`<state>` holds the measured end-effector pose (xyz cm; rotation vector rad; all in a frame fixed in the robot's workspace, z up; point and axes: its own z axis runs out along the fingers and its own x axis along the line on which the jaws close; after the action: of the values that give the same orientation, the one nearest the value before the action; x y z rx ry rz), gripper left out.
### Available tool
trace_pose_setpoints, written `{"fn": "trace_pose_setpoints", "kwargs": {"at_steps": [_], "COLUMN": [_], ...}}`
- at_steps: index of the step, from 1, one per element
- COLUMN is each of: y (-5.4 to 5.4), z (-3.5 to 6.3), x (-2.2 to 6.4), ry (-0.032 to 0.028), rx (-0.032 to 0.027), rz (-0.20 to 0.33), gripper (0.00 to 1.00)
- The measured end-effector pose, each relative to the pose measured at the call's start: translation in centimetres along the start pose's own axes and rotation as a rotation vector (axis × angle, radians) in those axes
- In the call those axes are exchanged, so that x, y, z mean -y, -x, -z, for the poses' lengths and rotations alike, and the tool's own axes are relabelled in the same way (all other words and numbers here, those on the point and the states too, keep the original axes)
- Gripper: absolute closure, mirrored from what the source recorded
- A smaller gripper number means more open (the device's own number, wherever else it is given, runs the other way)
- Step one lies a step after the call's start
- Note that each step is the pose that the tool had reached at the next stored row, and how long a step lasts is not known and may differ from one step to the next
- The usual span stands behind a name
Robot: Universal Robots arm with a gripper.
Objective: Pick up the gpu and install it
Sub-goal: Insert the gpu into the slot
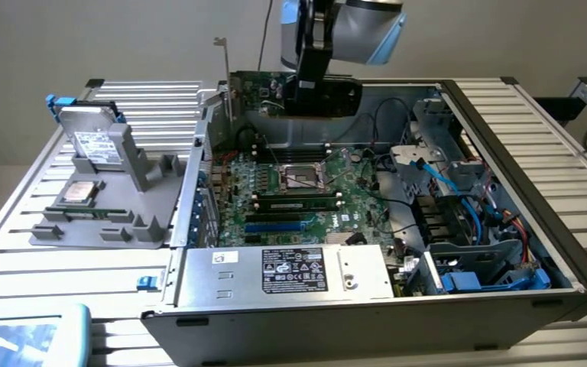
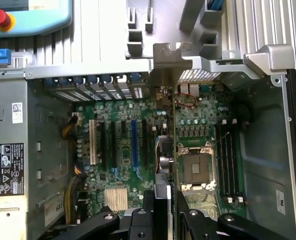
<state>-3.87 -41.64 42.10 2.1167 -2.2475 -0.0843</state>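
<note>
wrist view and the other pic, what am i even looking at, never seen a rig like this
This is a robot arm working on an opened desktop computer. The exterior view comes from a camera standing off to the side. The wrist view comes from a camera on the arm itself, looking down past its pincer into the computer.

The computer case lies open on a table of metal slats, so you see the green motherboard inside. At the exterior view's left a grey holder carries a silver hard drive.

The pincer is shut on the gpu, a thin green card with a silver end bracket. It holds the card on edge above the motherboard near the case's back wall. The wrist view shows the card edge-on.
</note>
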Motion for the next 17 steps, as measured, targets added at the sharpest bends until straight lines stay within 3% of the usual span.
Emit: {"fn": "trace_pose_setpoints", "kwargs": {"at_steps": [4, 11, 17], "y": [0.1, 0.2, 0.3], "z": [-0.32, -1.09, -2.16], "x": [0.01, 0.03, -0.16], "ry": [-0.0009, -0.0047, -0.0061], "rx": [-0.0157, -0.0347, -0.0355], "rz": [0.02, 0.026, 0.027], "gripper": [0.73, 0.73, 0.73]}}
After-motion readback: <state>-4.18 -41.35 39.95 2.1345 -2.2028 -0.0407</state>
